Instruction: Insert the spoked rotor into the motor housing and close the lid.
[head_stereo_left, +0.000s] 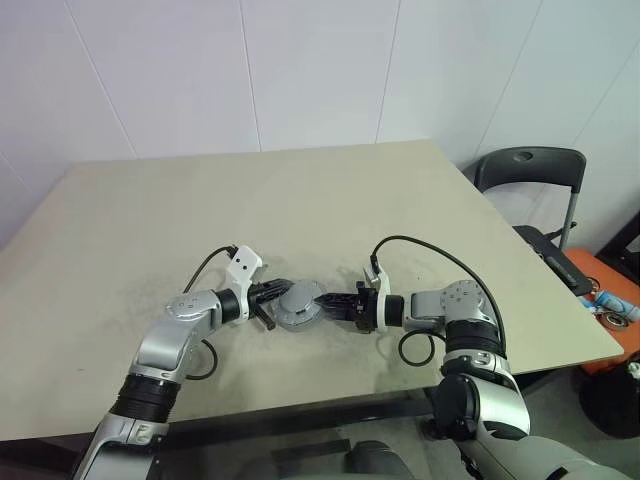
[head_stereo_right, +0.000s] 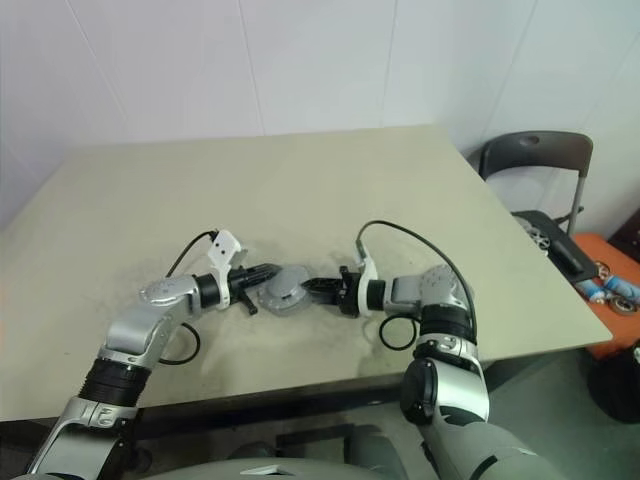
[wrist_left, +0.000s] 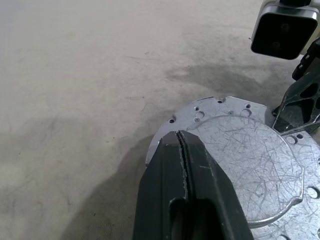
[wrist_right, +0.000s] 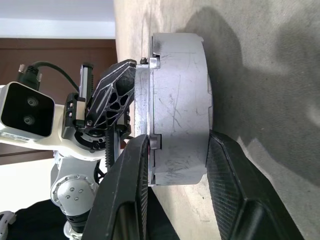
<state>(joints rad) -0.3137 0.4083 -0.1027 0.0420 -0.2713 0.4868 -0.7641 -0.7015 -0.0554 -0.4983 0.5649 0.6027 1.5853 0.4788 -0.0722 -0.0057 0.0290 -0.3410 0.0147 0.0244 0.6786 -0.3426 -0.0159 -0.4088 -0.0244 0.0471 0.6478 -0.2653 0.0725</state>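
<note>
A beige table carries the motor housing near its front edge, lid on top.

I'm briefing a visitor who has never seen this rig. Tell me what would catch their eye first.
Both grippers meet at one grey metal motor housing near the front of the beige table. The left gripper is shut against its flat face; the right gripper straddles its rim. A dark chair stands off the table's right corner.
</note>
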